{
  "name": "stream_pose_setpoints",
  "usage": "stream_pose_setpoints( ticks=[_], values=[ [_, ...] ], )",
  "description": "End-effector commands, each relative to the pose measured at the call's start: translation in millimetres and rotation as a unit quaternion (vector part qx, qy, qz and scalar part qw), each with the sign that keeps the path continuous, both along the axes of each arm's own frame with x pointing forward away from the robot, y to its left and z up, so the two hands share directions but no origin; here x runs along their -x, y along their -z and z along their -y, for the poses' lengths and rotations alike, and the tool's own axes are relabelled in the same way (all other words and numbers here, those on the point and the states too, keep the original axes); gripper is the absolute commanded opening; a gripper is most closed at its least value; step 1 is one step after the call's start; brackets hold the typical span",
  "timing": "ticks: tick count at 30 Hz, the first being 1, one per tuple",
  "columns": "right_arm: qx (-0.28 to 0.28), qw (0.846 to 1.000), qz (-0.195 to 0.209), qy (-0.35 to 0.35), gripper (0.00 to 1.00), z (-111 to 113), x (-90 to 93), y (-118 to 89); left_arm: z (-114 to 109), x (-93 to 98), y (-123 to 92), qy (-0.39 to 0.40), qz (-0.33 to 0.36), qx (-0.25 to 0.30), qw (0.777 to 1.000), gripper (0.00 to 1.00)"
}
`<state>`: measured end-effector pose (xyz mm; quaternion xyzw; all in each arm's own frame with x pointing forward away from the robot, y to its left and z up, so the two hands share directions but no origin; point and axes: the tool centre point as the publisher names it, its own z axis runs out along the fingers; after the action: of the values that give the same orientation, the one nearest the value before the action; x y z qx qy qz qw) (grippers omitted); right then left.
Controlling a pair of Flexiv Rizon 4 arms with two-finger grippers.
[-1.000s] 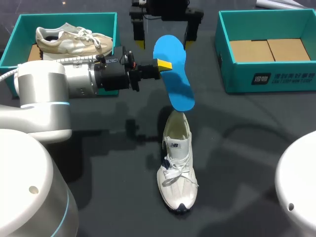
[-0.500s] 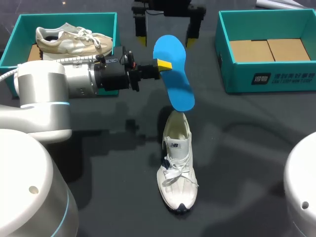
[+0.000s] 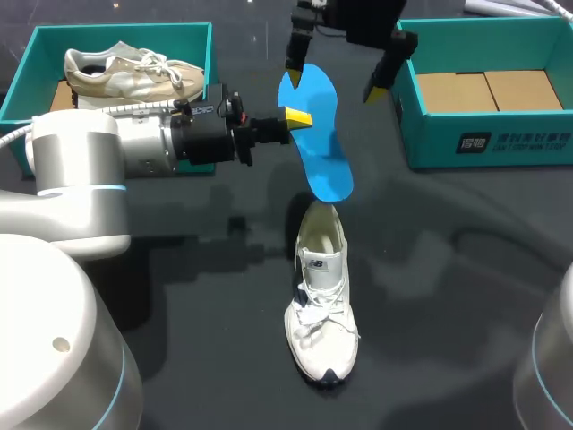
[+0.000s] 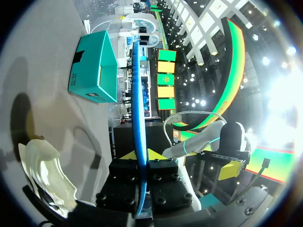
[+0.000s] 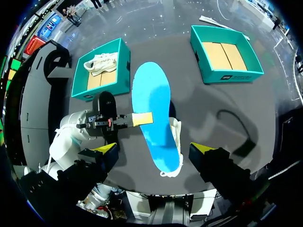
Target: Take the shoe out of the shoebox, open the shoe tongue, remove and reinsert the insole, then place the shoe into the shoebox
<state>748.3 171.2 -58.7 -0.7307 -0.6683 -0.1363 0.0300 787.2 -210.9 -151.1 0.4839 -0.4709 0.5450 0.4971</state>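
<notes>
My left gripper is shut on the edge of a blue insole and holds it in the air above the heel of a white shoe. That shoe lies on the dark table with its toe toward me. In the left wrist view the insole shows edge-on between the yellow tips of the left gripper. My right gripper hangs open above the insole's far end, its left finger over the insole and its right finger well off to the right. From the right wrist the insole lies ahead of the right gripper, over the shoe.
A teal shoebox at the back left holds a second, beige shoe. Another teal shoebox at the back right holds only cardboard inserts. The table is bare in front of and beside the white shoe.
My right gripper has shifted to the right and tilted, no longer straddling the insole's far end. The left arm, insole and shoe have stayed put.
</notes>
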Motion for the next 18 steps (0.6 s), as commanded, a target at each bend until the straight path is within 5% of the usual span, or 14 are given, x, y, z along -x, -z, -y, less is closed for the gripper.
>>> stream_pose_setpoints(
  ticks=[1, 18],
  values=[
    [-0.123, 0.992, 0.009, -0.011, 1.0, 10, -3.2, 11, 0, 0.1, 0, 0.001, 0.0, -0.001, 1.0, 0.0],
    [-0.257, 0.966, 0.011, 0.013, 1.0, 38, 3.5, 35, 0, 0.1, 0, 0.001, 0.0, -0.001, 1.0, 0.0]
  ],
)
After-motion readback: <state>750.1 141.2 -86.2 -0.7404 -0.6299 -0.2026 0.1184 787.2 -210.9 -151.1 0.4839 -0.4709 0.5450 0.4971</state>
